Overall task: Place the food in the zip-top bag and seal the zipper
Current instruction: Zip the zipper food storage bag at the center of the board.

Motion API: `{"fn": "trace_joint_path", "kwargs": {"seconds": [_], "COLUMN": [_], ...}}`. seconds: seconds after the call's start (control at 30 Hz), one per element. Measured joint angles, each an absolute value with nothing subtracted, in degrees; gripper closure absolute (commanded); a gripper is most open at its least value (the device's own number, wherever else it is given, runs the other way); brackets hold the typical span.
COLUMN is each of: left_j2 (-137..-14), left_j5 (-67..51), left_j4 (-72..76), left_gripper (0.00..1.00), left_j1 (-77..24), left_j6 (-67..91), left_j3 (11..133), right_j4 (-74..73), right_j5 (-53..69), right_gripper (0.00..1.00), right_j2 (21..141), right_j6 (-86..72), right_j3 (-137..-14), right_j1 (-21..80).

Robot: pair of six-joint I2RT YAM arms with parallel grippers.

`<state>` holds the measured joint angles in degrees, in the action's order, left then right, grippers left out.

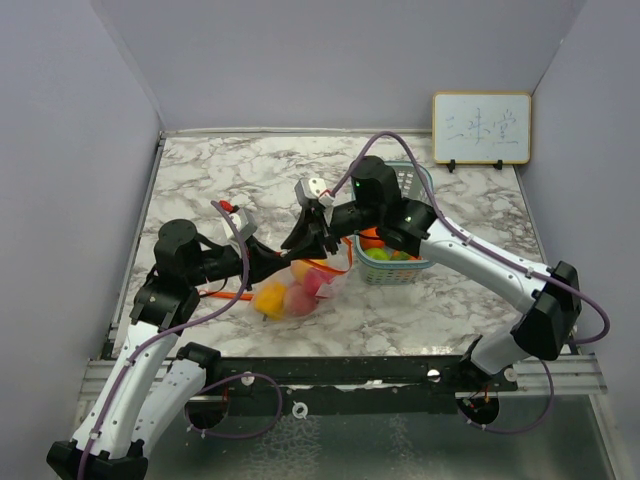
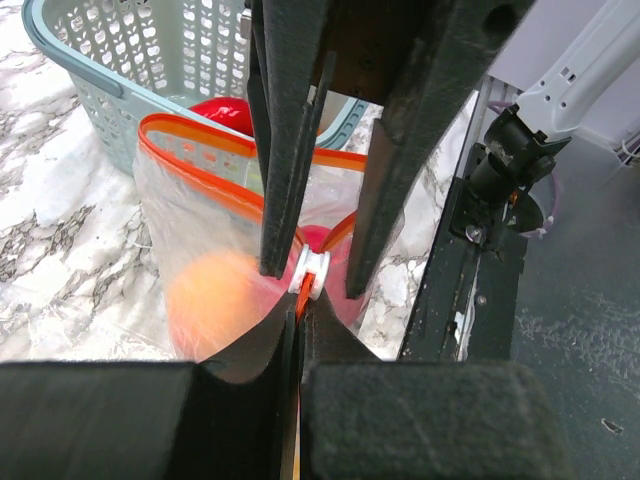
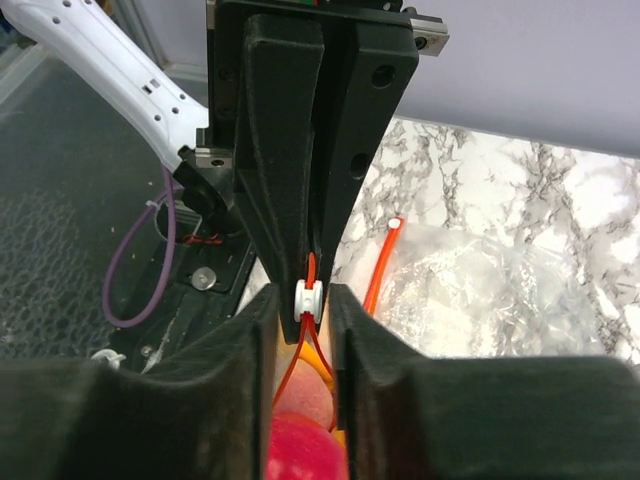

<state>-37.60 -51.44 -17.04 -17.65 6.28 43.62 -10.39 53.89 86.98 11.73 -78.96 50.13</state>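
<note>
The clear zip-top bag point(image 1: 318, 285) hangs above the marble in front of the arms, holding a yellow point(image 1: 268, 300) and a pink toy fruit point(image 1: 298, 298). My left gripper point(image 1: 287, 261) is shut on the orange-red zipper point(image 2: 200, 170) just behind its white slider point(image 2: 311, 275). My right gripper point(image 1: 322, 232) faces it, and its fingers point(image 2: 285, 180) straddle the slider with small gaps on each side. In the right wrist view the slider point(image 3: 308, 297) sits between my right gripper point(image 3: 305, 300); red fruit point(image 3: 300, 450) shows in the bag below. The mouth beyond is open.
A teal lattice basket point(image 1: 412, 268) stands right of the bag with orange point(image 1: 372, 240) and green food in it; a red piece point(image 2: 225, 112) shows by its wall. A whiteboard point(image 1: 481, 128) leans at the back right. Grey walls enclose the table; a black rail point(image 1: 350, 370) runs along the front.
</note>
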Motion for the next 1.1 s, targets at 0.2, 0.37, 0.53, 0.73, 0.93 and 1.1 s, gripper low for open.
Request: {"fn": "trace_joint_path", "kwargs": {"seconds": [0.2, 0.37, 0.53, 0.73, 0.93, 1.1], "left_j2": [-37.6, -37.5, -37.6, -37.8, -38.6, -38.8], "left_j5": [-51.4, -51.3, -48.8, -42.7, -31.0, -17.8], "left_j4": [-17.2, -17.6, -22.2, -26.8, -30.4, -31.9], "left_gripper": [1.0, 1.0, 1.0, 1.0, 1.0, 1.0], "left_j1": [-17.7, -17.7, -17.9, -17.9, -18.1, -18.3], "left_j6": [6.3, 6.2, 3.9, 1.3, -0.1, -0.5], "left_j3": [43.6, 43.8, 47.6, 53.7, 56.9, 58.7], "right_j4": [-10.3, -10.3, -9.8, -9.9, -9.4, -9.0], "right_j5": [54.3, 54.1, 54.1, 54.3, 54.6, 54.5], "right_gripper": [0.98, 0.98, 0.98, 0.98, 0.98, 0.98], "right_j2": [87.6, 87.5, 85.5, 84.7, 84.6, 84.2], "right_j6": [11.2, 11.3, 12.0, 13.8, 14.0, 14.0], "right_j3": [-79.0, -78.8, -76.3, -75.5, -72.3, -69.4], "right_j1": [49.9, 49.3, 47.1, 43.6, 39.6, 36.8]}}
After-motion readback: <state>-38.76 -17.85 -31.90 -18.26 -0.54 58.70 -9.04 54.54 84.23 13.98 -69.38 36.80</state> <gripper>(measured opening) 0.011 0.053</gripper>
